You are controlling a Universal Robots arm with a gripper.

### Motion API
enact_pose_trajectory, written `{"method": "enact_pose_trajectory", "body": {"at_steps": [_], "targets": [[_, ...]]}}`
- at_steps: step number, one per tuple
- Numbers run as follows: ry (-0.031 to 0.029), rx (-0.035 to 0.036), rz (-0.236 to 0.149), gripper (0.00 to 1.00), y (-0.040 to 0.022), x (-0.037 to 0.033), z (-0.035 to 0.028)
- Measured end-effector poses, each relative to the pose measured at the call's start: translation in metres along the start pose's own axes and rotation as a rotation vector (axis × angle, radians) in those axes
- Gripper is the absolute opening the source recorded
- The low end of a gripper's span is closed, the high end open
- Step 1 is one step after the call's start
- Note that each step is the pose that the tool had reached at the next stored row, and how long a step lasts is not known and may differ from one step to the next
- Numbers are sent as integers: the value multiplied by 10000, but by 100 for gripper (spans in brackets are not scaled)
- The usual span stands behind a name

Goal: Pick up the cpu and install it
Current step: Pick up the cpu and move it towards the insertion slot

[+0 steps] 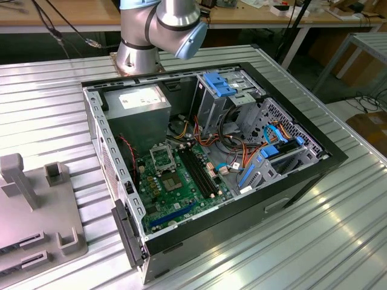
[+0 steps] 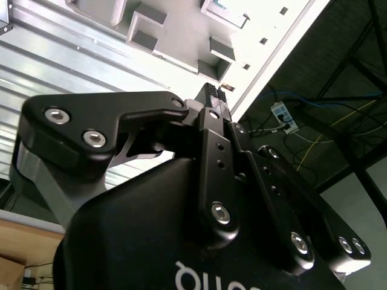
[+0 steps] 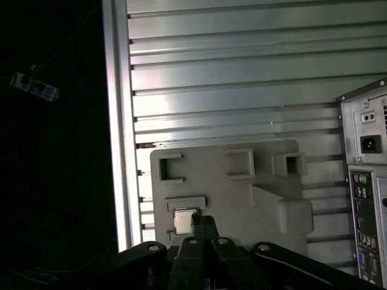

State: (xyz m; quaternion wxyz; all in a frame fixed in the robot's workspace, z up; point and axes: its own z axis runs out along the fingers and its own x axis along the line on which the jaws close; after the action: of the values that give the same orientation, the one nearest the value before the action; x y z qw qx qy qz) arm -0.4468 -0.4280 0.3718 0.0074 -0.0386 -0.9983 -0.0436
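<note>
Open computer case (image 1: 290,193) on ribbed table (image 1: 302,254), green motherboard (image 1: 175,193) inside

Ribbed aluminium table (image 1: 338,229), slats running lengthwise. Mid-table, lying on its side: open desktop computer case (image 1: 242,214). At the exterior view's left, near, close beside the case: flat grey moulded fixture plate (image 1: 36,205). Far side, just behind the case: robot arm base (image 1: 138,57).

closed claw (image 3: 203,221), tips downward

A ribbed metal bench (image 1: 314,241) spans the lower frame of the exterior view. Wooden desks (image 1: 60,12) line the top edge, and a cardboard box (image 1: 370,127) sits on the floor (image 1: 341,107) at right.
</note>
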Motion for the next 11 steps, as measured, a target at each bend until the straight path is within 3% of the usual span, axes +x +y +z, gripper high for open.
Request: {"method": "enact_pose_trajectory", "body": {"at_steps": [9, 11], "targets": [[0, 0, 0, 11, 0, 2, 0], [0, 1, 0, 17, 0, 2, 0]]}}
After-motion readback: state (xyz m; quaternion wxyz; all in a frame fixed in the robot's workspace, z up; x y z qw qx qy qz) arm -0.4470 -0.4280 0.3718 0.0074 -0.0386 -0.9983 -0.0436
